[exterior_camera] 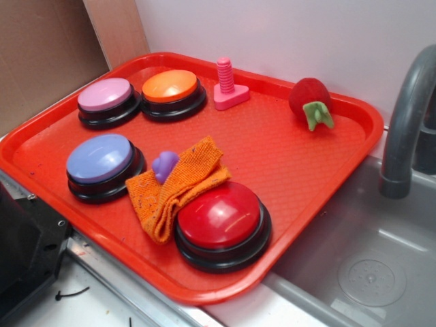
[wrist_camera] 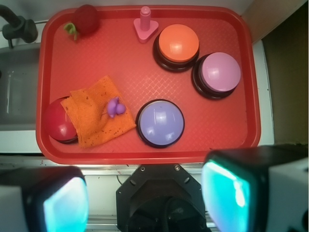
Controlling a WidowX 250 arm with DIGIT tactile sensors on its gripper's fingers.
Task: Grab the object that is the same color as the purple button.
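The purple button [exterior_camera: 101,159] [wrist_camera: 160,122], periwinkle on a black base, sits at the near left of the red tray [exterior_camera: 286,170] [wrist_camera: 145,63]. Right beside it, a small lumpy bluish-purple object [exterior_camera: 164,165] [wrist_camera: 114,107] rests on a folded orange cloth [exterior_camera: 174,187] [wrist_camera: 96,113]. My gripper [wrist_camera: 147,195] is high above and behind the tray's near edge, open, with nothing between its teal pads [wrist_camera: 227,193]. In the exterior view the gripper is out of sight.
Also on the tray: a red button [exterior_camera: 223,218] under the cloth's end, an orange button [exterior_camera: 172,88], a pinkish-mauve button [exterior_camera: 106,97], a pink bolt [exterior_camera: 227,85] and a red strawberry toy [exterior_camera: 310,101]. A grey sink [exterior_camera: 368,266] with a tap [exterior_camera: 407,122] lies to the right.
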